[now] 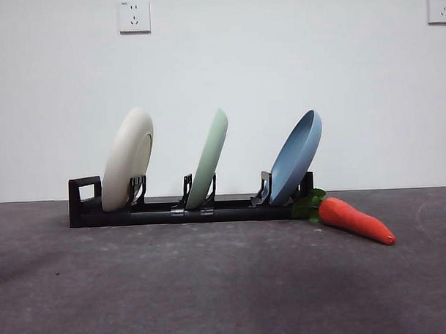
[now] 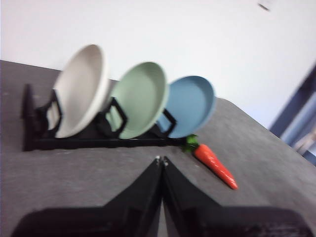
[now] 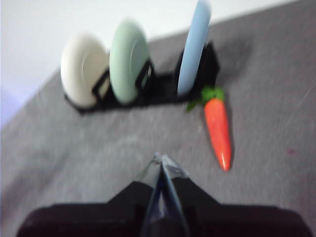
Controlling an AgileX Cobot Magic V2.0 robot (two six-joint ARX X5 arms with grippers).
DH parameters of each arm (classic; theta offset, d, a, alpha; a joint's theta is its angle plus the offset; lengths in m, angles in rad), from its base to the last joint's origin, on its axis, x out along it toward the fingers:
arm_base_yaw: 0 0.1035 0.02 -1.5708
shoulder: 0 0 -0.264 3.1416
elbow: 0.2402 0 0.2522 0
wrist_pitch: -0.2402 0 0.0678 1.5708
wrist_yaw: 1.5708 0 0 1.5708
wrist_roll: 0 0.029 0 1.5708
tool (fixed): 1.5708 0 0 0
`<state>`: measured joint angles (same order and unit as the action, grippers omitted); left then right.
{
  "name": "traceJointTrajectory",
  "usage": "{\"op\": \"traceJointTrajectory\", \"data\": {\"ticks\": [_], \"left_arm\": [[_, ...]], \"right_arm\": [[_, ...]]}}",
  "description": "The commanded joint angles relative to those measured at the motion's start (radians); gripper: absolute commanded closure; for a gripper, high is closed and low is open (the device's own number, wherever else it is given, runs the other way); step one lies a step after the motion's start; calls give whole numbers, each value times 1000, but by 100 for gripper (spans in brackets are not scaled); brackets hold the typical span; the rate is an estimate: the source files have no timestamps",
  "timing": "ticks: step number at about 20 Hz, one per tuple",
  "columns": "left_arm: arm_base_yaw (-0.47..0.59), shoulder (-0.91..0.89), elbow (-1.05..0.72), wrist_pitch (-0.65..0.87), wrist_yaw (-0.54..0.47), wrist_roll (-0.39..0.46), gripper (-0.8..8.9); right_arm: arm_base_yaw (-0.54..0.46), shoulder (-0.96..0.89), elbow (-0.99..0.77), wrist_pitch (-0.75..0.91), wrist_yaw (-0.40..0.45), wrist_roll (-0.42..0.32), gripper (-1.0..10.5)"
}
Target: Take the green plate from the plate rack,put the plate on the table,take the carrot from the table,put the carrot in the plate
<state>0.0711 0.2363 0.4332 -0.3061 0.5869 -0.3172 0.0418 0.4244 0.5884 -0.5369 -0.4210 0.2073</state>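
The green plate [image 1: 209,159] stands mid-frame in the rack [image 1: 173,210], stiff and smooth; I'd pinch its top rim. My left gripper [image 2: 161,160] and right gripper [image 3: 160,159] are both closed, empty.

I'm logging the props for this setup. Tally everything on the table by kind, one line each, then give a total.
Plates: 3, cream-white plate, green plate, blue plate
Plate rack: 1
Carrot: 1
Total: 5
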Motion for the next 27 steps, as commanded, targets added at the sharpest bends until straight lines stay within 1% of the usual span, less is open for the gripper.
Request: {"op": "traceJointTrajectory", "data": {"ticks": [1,5,8,10,13,15,16,17,19,20,27], "left_arm": [[3,62,77,-51,52,79,820],[2,151,182,-155,106,177,820],[2,199,240,-229,135,240,820],[2,240,290,-314,165,297,820],[2,278,343,-406,174,368,820],[2,279,357,-406,174,371,811],[2,279,361,-406,174,370,782],[2,279,361,-407,174,370,669],[2,280,361,-407,174,362,313],[2,280,361,-407,174,363,238],[-13,304,388,-406,174,363,241]], "right_arm": [[14,77,97,-119,-23,-148,958],[21,178,227,-279,-26,-254,958],[23,231,313,-371,-26,-312,958],[32,267,383,-439,-25,-346,958],[34,287,434,-474,-26,-352,957],[34,287,435,-479,-26,-351,940],[34,287,435,-485,-25,-351,899],[34,287,435,-488,-25,-350,793],[34,287,435,-489,-25,-346,433],[34,287,435,-489,-25,-346,325],[34,289,435,-490,-25,-346,317]]}}
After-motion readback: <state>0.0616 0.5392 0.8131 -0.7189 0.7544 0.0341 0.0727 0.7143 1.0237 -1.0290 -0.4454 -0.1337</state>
